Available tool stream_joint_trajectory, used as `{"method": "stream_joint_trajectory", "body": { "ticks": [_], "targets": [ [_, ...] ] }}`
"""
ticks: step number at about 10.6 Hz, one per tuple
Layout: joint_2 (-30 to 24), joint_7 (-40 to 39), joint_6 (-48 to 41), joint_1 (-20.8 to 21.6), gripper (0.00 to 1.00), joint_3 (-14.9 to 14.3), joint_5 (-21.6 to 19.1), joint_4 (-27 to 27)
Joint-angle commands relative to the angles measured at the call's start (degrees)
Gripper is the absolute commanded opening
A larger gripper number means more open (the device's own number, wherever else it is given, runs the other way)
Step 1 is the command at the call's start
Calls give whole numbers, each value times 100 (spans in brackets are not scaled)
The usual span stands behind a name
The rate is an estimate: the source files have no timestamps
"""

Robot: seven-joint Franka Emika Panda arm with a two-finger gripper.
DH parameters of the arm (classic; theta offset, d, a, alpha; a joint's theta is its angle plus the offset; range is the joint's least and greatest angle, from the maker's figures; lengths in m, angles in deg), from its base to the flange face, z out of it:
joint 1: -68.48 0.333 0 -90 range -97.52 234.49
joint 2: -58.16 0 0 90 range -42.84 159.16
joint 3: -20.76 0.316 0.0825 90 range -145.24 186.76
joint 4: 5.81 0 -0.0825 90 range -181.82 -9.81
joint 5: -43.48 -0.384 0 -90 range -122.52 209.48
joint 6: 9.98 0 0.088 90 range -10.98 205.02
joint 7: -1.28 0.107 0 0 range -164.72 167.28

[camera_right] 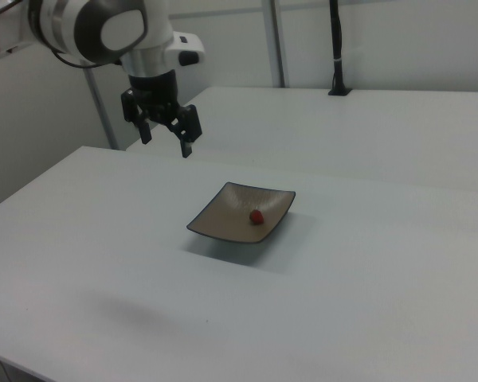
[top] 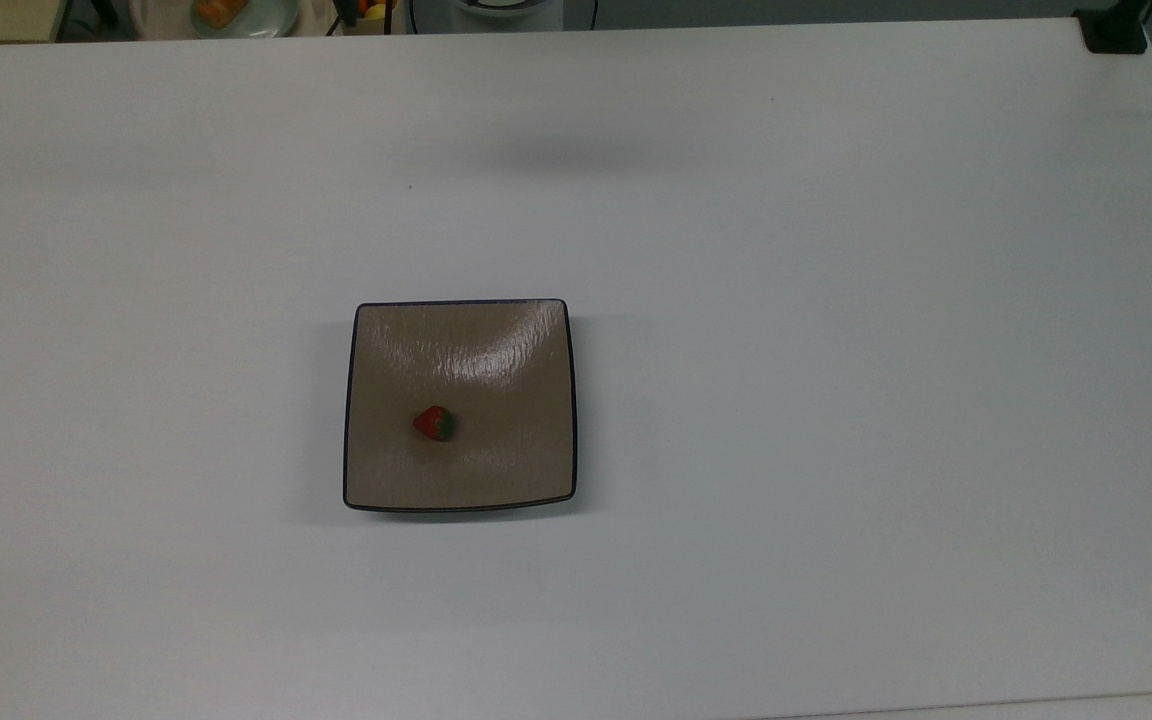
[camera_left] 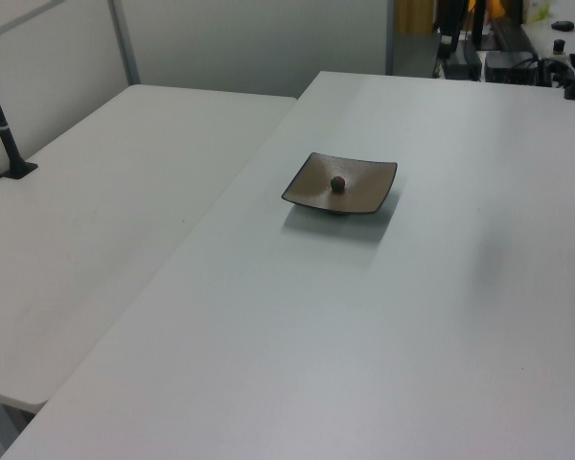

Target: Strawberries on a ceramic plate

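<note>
A small red strawberry (top: 433, 424) with a green cap lies on its side on the square tan-brown ceramic plate (top: 496, 340), a little toward the top view's lower left of the plate's middle. Strawberry (camera_left: 337, 183) and plate (camera_left: 364, 192) also appear in the left view, and strawberry (camera_right: 256, 216) and plate (camera_right: 223, 215) in the right view. My gripper (camera_right: 166, 142) hangs open and empty high above the table, off to the right view's upper left of the plate, well apart from it.
The white table (top: 836, 400) spreads wide on all sides of the plate. A second white table (camera_left: 96, 220) adjoins it on the left view's left. A black post base (top: 1114, 30) stands at the top view's upper right corner.
</note>
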Motion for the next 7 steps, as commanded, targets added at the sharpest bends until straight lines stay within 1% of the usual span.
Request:
{"method": "stream_joint_trajectory", "body": {
  "ticks": [1, 2, 4, 7],
  "targets": [
    [-97, 942, 35, 237, 100, 396, 663, -129],
    [-71, 978, 44, 237, 100, 511, 752, -147],
    [51, 926, 210, 246, 100, 626, 779, -226],
    [52, 786, 308, 237, 100, 635, 788, -279]
  ]
}}
